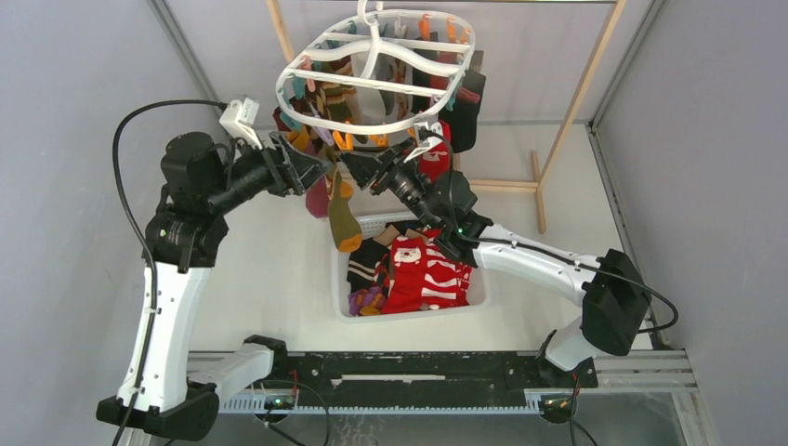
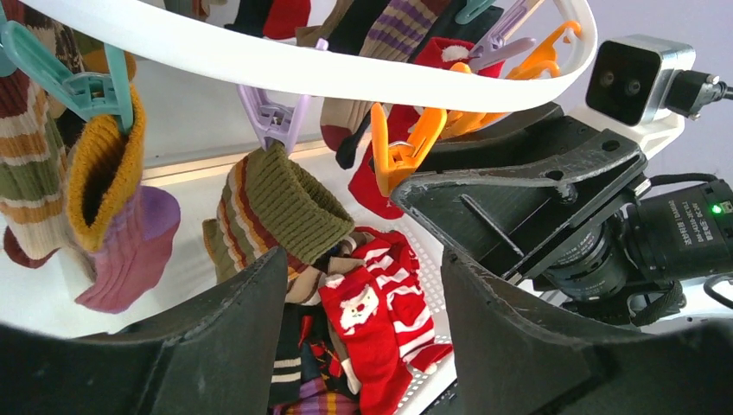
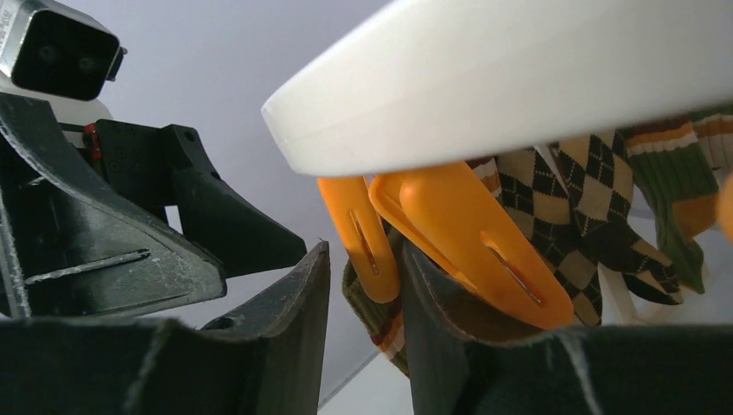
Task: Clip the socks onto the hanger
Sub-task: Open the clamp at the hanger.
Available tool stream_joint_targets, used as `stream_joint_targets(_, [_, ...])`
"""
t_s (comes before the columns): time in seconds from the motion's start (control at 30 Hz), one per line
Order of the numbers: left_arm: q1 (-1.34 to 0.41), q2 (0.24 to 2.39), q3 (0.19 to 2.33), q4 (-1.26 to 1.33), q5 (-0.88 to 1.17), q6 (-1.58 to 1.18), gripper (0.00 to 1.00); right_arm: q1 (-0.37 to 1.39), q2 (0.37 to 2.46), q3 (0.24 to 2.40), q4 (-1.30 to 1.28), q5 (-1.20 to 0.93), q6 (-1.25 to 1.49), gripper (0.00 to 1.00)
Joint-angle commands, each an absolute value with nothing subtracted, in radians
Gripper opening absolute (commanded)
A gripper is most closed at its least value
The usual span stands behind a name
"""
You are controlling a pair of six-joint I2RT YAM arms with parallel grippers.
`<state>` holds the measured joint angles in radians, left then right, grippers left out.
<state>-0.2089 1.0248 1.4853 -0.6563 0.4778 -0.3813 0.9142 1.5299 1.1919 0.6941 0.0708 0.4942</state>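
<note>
The white oval hanger (image 1: pixel 290 102) hangs at the top centre with several socks clipped round its rim (image 2: pixel 346 78). An olive striped sock (image 1: pixel 342 218) hangs from a purple clip (image 2: pixel 275 121) at the near rim. My left gripper (image 1: pixel 316 172) is open and empty just left of that sock, its jaws wide apart (image 2: pixel 363 268). My right gripper (image 1: pixel 358 172) faces it from the right. Its jaws (image 3: pixel 363 259) stand a little apart with one handle of an orange clip (image 3: pixel 359 238) in the gap. The other handle (image 3: pixel 475 251) lies outside the right finger.
A white slotted basket (image 1: pixel 409 316) below the hanger holds loose socks, among them a red Santa sock (image 1: pixel 409 255), also in the left wrist view (image 2: pixel 363 311). A bare wooden frame (image 1: pixel 581 93) carries the hanger. Grey walls close in both sides.
</note>
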Motion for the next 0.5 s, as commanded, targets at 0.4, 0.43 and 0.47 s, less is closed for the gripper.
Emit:
stream_joint_targets(0.4, [-0.198, 1.007, 1.574, -0.653, 0.480, -0.358, 0.69, 1.029, 1.553, 1.269, 0.755, 0.322, 0.212, 0.20])
stream_joint_targets(0.43, [-0.198, 1.010, 1.574, -0.645, 0.483, -0.366, 0.69, 1.039, 1.552, 1.274, 0.753, 0.330, 0.195, 0.19])
stream_joint_targets(0.47, [-0.198, 1.013, 1.573, -0.633, 0.489, -0.375, 0.69, 1.049, 1.554, 1.279, 0.753, 0.338, 0.178, 0.17])
